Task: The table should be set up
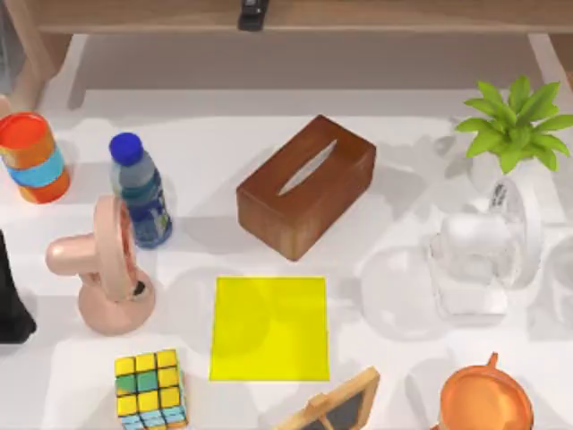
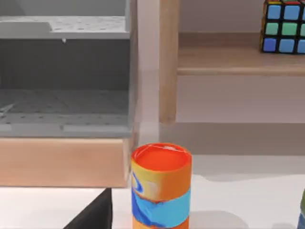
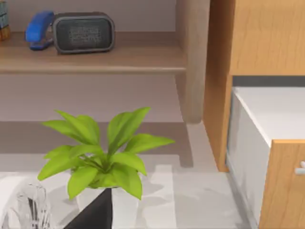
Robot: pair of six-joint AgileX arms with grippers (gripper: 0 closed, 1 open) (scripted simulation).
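The white table (image 1: 224, 125) carries a yellow square mat (image 1: 269, 328) at its front middle, with nothing on it. Behind the mat lies a brown tissue box (image 1: 306, 185). To the left stand a blue-capped bottle (image 1: 141, 191), a pink desk fan (image 1: 107, 273) and an orange and blue can (image 1: 34, 158) (image 2: 161, 187). My left arm is a black shape (image 1: 12, 296) at the left edge, and a dark part of its gripper (image 2: 93, 214) sits just short of the can. A dark part of my right gripper (image 3: 93, 212) hangs near the green plant (image 3: 102, 155).
A colour cube (image 1: 150, 387) and a small framed chalkboard (image 1: 336, 408) sit at the front edge, an orange cup (image 1: 484, 399) at the front right. A clear white fan (image 1: 488, 255) and the plant (image 1: 515, 121) stand at the right. A wooden ledge (image 1: 358, 16) runs along the back.
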